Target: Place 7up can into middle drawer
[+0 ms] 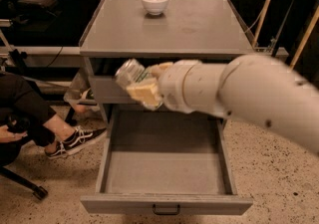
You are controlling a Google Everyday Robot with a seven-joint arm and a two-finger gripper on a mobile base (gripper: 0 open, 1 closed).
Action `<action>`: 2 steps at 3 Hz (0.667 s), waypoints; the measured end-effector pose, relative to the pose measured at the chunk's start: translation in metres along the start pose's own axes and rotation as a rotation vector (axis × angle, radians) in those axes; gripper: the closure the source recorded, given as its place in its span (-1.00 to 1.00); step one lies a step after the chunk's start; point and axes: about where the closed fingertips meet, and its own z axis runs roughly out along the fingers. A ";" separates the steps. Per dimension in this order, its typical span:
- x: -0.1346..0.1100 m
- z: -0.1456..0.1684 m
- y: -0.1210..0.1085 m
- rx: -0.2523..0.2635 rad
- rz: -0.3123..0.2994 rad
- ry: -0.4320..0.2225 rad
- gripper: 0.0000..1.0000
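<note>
7up can (pixel 130 72): held in the air, tilted, in front of the cabinet's upper part and above the back left of the open drawer box; not yet inside it.
Gripper (pixel 141 80): at the left end of the arm (pixel 249 96), level with the upper drawer front (pixel 105 91); jaws clamped on the can, one yellowish pad pressing it from the camera's side.
Middle drawer (pixel 164 168): pulled well out, flat bottom showing, black handle toward the camera; open so the can may go straight down.
Next move, as a judgement: lower into the box and release low, since a dented can may roll.
Counter (pixel 199 29): carries the white bowl (pixel 155 2) at the back, well apart from the can.
Person's shoe (pixel 75 141): left of the cabinet, apart from the drawer.
</note>
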 end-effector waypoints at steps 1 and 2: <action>0.089 0.039 -0.001 0.052 0.037 0.112 1.00; 0.170 0.054 -0.004 0.096 0.105 0.204 1.00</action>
